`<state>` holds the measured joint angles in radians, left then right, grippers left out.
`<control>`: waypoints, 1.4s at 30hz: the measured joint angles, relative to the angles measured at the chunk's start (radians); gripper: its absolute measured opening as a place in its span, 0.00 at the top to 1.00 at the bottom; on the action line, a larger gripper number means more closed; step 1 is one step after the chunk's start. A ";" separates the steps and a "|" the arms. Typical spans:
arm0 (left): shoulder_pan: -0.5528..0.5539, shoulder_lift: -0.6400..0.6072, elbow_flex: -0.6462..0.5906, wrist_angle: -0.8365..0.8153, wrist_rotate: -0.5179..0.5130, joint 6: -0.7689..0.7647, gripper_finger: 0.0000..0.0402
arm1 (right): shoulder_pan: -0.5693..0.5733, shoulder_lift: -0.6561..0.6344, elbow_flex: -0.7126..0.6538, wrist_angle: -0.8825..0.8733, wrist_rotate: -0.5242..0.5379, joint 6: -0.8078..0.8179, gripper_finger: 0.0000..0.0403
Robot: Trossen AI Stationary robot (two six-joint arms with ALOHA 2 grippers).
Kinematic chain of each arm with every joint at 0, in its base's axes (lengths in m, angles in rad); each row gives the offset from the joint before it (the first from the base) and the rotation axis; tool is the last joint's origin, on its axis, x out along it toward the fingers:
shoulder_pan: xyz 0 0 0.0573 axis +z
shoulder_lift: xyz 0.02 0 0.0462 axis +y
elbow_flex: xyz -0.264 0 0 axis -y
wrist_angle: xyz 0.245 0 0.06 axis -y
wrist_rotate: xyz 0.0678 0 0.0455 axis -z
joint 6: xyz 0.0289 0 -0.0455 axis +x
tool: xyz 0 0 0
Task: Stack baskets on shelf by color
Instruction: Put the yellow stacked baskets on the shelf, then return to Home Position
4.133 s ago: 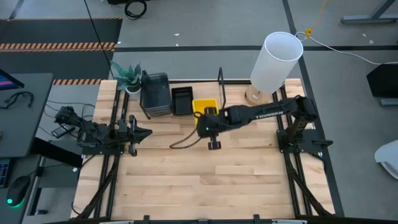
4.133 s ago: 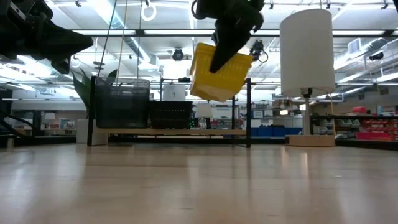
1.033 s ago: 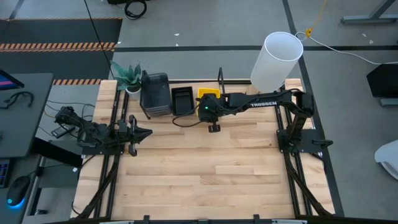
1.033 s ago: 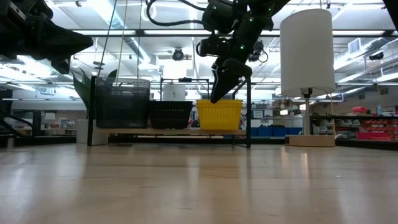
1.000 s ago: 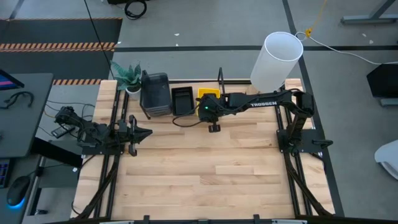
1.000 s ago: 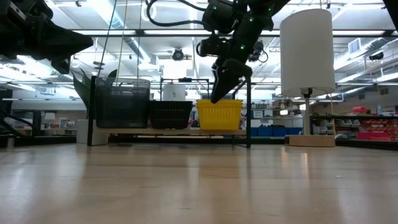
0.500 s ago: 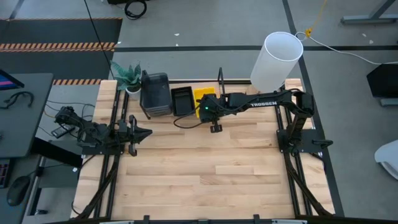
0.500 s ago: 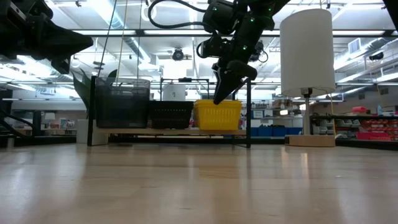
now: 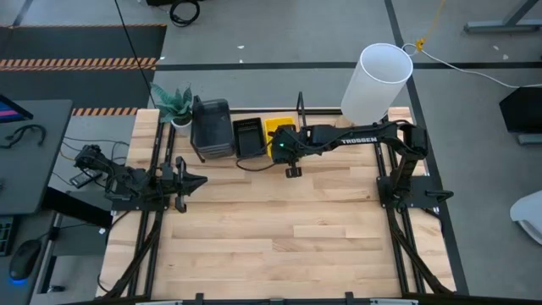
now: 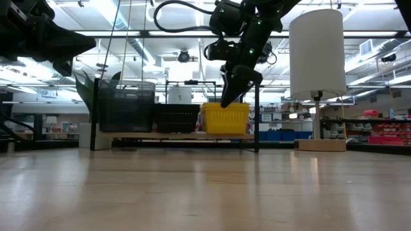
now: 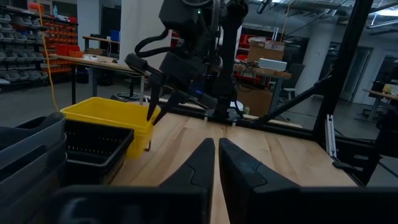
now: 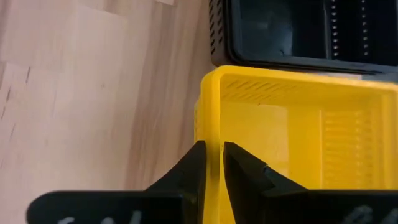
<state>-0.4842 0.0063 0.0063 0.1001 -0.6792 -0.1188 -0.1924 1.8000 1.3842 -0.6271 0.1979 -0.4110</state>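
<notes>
A bright yellow basket (image 9: 278,127) stands by its bottom on the low wooden shelf (image 10: 192,135) at the table's far side. It sits right beside a black slatted basket (image 9: 247,135), and a stack of grey baskets (image 9: 210,127) stands left of that. My right gripper (image 9: 282,142) reaches over the shelf and is slightly open around the yellow basket's rim. My left gripper (image 9: 201,180) waits, shut, near the table's left edge, pointing right; its fingers (image 11: 205,155) touch nothing. My right gripper (image 12: 212,155) loosely straddles the rim of the yellow basket's near wall (image 12: 211,140), one finger inside the basket and one outside. The fingers (image 10: 226,99) come from above, slanting down. The basket stands upright with its bottom on the shelf board.
A tall white cylinder (image 9: 377,80) stands on a wooden base at the far right. A potted plant (image 9: 174,103) sits at the far left corner. The shelf's black upright loop (image 9: 300,106) rises just right of the yellow basket. Bare tabletop (image 9: 279,237) spreads toward the near edge.
My right gripper, now slightly open on the yellow basket, has shifted it a little along the shelf toward the table's left. The gap to the black basket has closed. The basket tipped slightly on the way and stands level again.
</notes>
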 joint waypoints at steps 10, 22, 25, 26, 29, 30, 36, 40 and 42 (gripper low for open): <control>0.000 0.000 0.000 0.000 0.000 0.000 0.92 | -0.034 0.000 0.000 0.060 -0.006 0.063 0.85; 0.000 0.000 0.000 0.000 0.000 0.000 0.93 | 0.007 0.000 0.082 0.073 -0.067 0.147 0.85; 0.000 0.000 0.000 0.000 0.000 0.000 0.91 | 0.023 0.000 0.082 0.101 -0.089 0.159 0.85; 0.000 0.000 0.000 0.000 0.000 0.000 0.91 | 0.031 0.000 0.082 0.110 -0.091 0.164 0.85; 0.000 0.000 0.000 0.000 0.000 0.000 0.91 | 0.055 -0.002 0.082 0.099 -0.087 0.202 0.85; 0.000 0.000 0.000 0.000 0.000 0.000 0.92 | 0.059 -0.011 0.082 0.072 -0.090 0.225 0.85; 0.000 0.000 0.000 0.000 0.000 0.000 0.94 | 0.067 -0.114 0.082 -0.044 -0.121 0.299 0.85; 0.000 0.000 0.000 0.000 0.000 0.000 0.93 | 0.067 -0.210 0.051 -0.033 -0.119 0.318 0.85; 0.000 0.000 0.000 0.000 0.000 0.000 0.92 | 0.067 -0.260 -0.001 -0.011 -0.112 0.339 0.85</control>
<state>-0.4840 0.0060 0.0067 0.1001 -0.6791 -0.1192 -0.1253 1.5401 1.3833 -0.6384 0.0856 -0.0724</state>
